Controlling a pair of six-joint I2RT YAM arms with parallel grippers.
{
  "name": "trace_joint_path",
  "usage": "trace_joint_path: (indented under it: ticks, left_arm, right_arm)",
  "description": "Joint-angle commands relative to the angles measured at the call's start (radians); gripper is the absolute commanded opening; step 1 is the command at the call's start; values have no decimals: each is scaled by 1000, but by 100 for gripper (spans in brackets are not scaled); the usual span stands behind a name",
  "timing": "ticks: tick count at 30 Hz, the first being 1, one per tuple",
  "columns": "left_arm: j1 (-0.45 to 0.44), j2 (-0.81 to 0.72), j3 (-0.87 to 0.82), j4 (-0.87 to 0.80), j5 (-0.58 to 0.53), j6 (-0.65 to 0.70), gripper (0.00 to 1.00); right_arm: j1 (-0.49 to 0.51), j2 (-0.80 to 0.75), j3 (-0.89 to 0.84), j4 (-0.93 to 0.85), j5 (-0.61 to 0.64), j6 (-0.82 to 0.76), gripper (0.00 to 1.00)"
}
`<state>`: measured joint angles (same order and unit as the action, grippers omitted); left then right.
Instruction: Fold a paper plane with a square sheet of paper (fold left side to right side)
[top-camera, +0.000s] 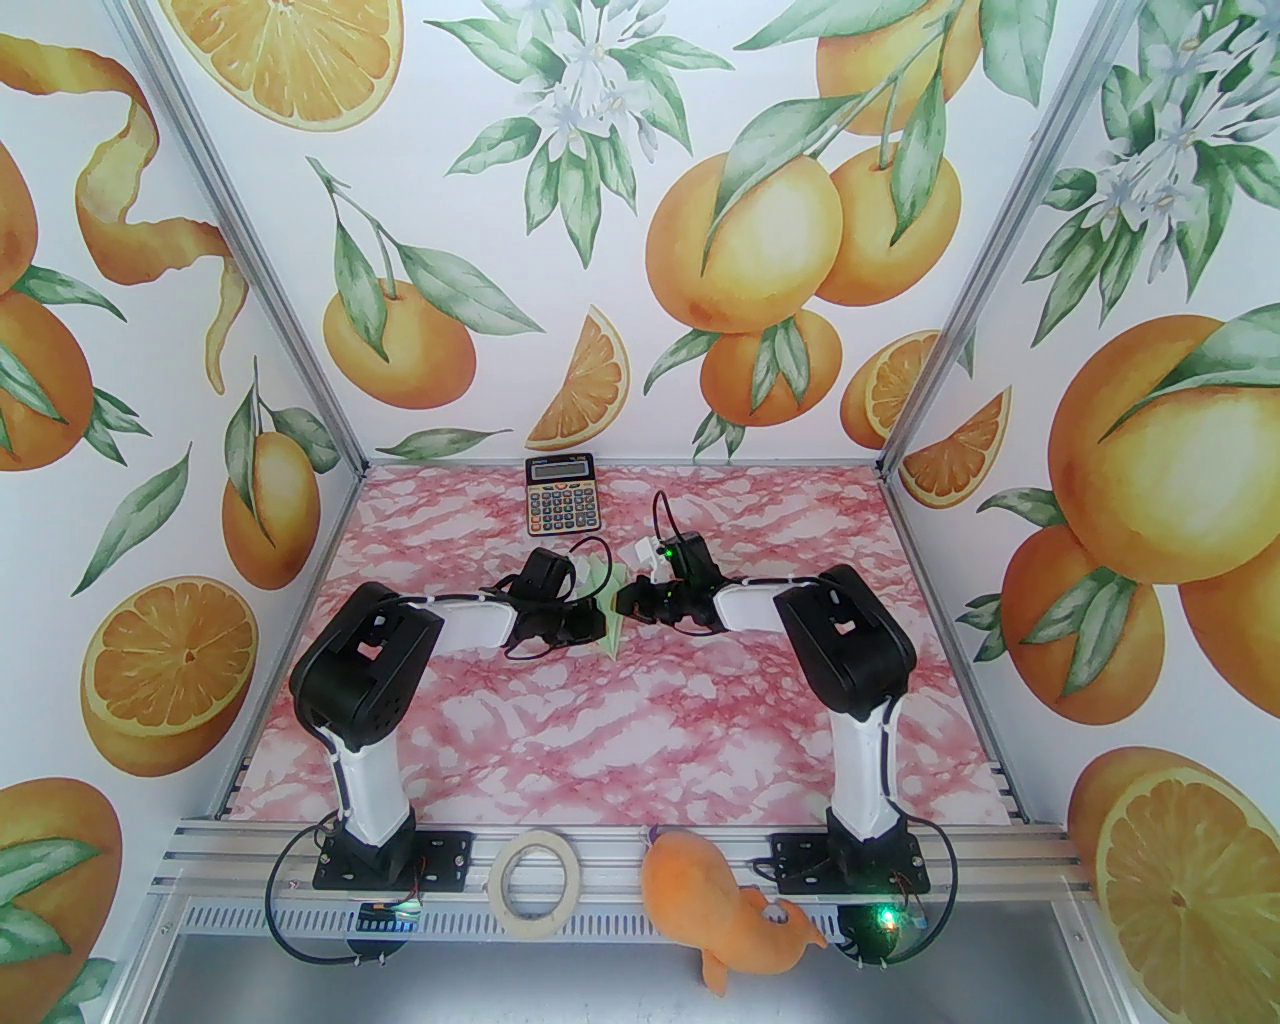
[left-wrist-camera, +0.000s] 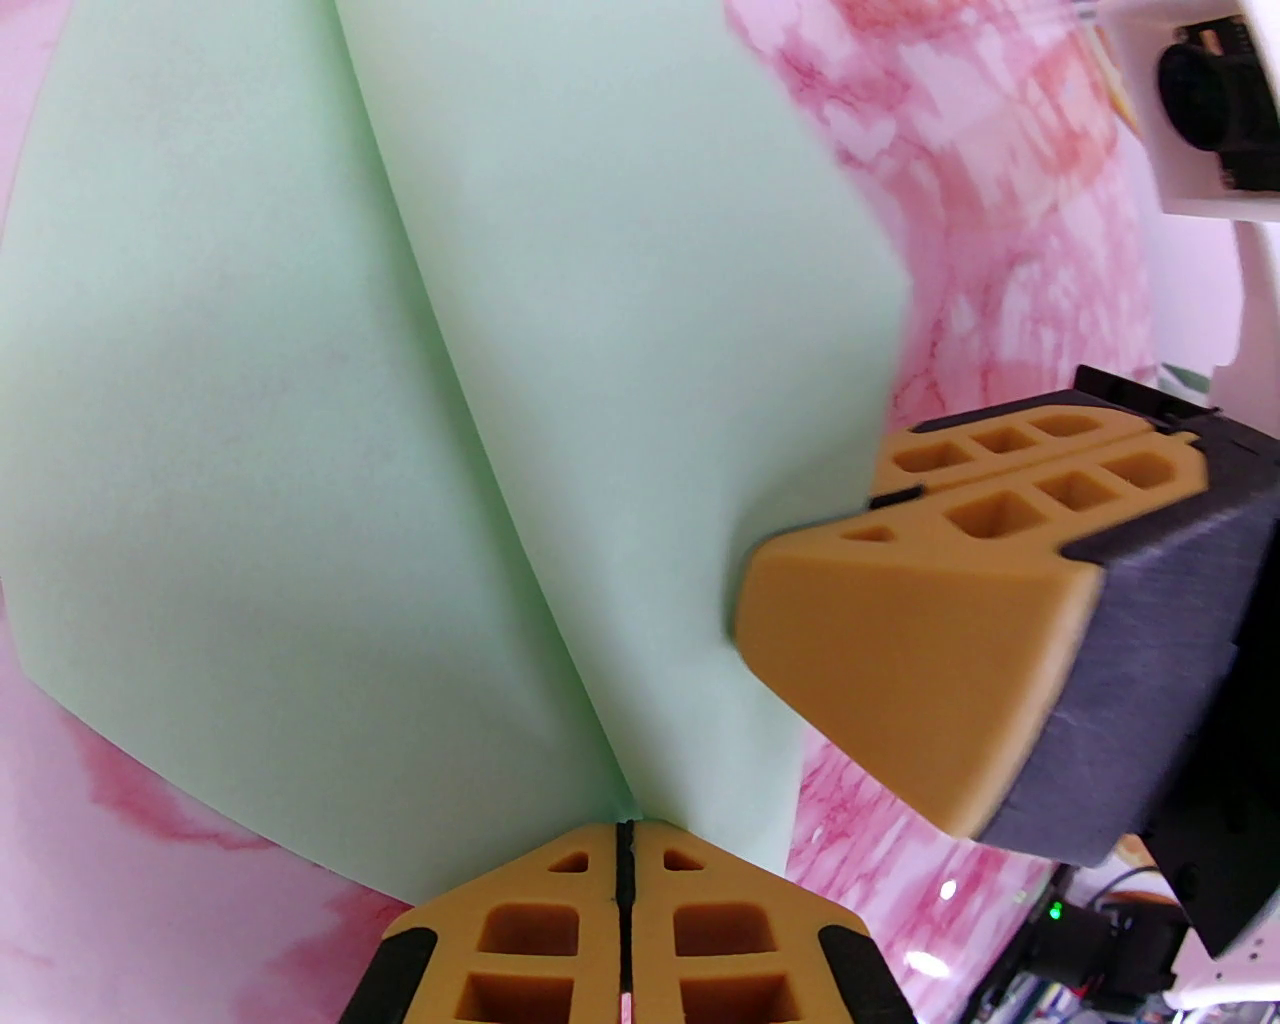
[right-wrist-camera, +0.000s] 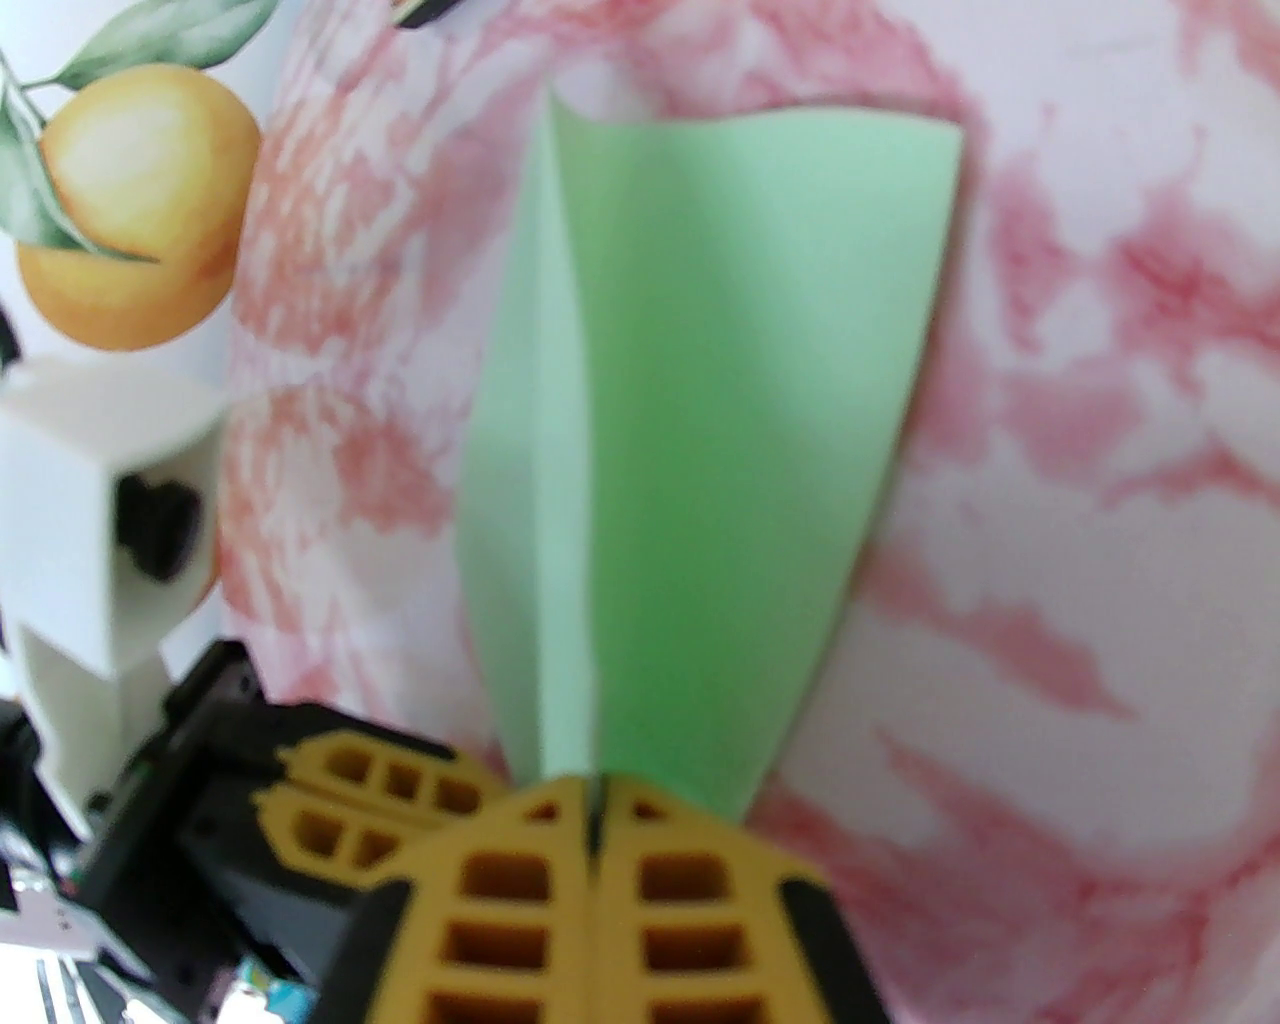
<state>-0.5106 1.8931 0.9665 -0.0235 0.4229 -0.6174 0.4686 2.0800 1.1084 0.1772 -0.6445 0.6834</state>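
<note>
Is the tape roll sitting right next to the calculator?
No, the tape roll lies on the metal rail at the near edge, while the calculator sits at the far end of the table.

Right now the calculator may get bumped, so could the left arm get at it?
Probably not yet: the left claw is shut on the folded green paper, as is the right claw. The way itself looks free, with bare table up to the calculator.

Pale green paper plane (left-wrist-camera: 300, 400); pink-marbled table (top-camera: 640, 720); calculator (top-camera: 560, 495) seemingly black-orange.
</note>
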Motion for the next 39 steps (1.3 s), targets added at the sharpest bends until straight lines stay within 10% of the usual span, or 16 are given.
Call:
trace_joint_path:
  ticks: [1, 39]
  left_arm:
    - [8, 25, 17, -31, 2, 25, 7]
    - [7, 52, 23, -39, 13, 50, 6]
  right_arm:
    - [-11, 24, 0, 22, -22, -4, 5]
    - [-28, 19, 24, -37, -19, -50, 8]
